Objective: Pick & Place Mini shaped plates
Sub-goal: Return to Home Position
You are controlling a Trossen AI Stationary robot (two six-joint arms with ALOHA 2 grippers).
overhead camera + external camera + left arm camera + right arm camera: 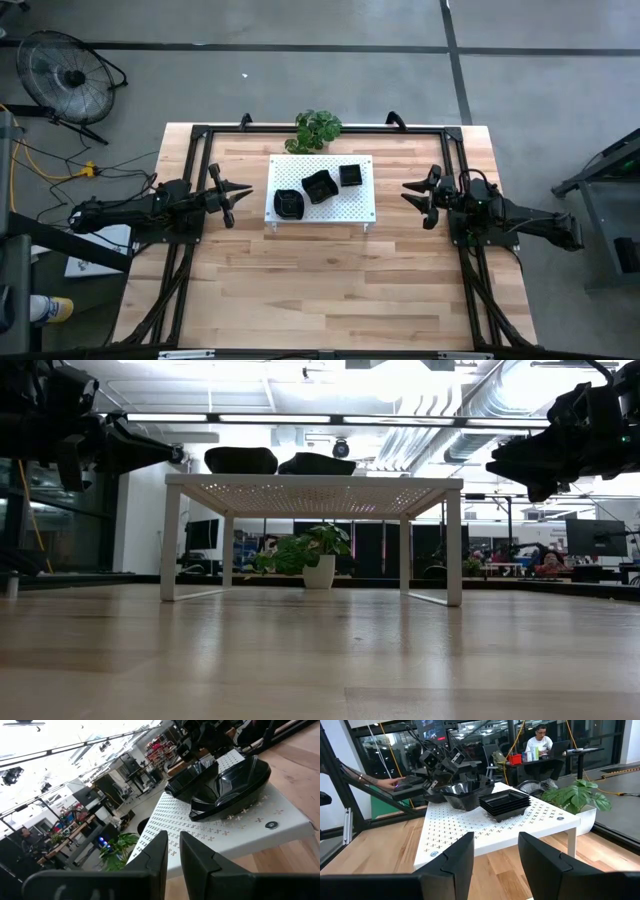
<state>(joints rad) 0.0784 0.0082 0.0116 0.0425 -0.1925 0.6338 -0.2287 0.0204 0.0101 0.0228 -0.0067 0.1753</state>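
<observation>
On the desk, the white shelf holds the mini plates stacked by shape, so the left pincer, barely parted, and the right pincer, partly open, flank it empty.

Glossy black on the mini shaped plates, shiny highlights and all. Plain white on the shelf under them, peppered with a neat grid of tiny cutouts. Pale blond wood planks for the table. Green leaves on the plant, white pot. Dark, near-black on left claw and right claw. Dull grey floor.
</observation>
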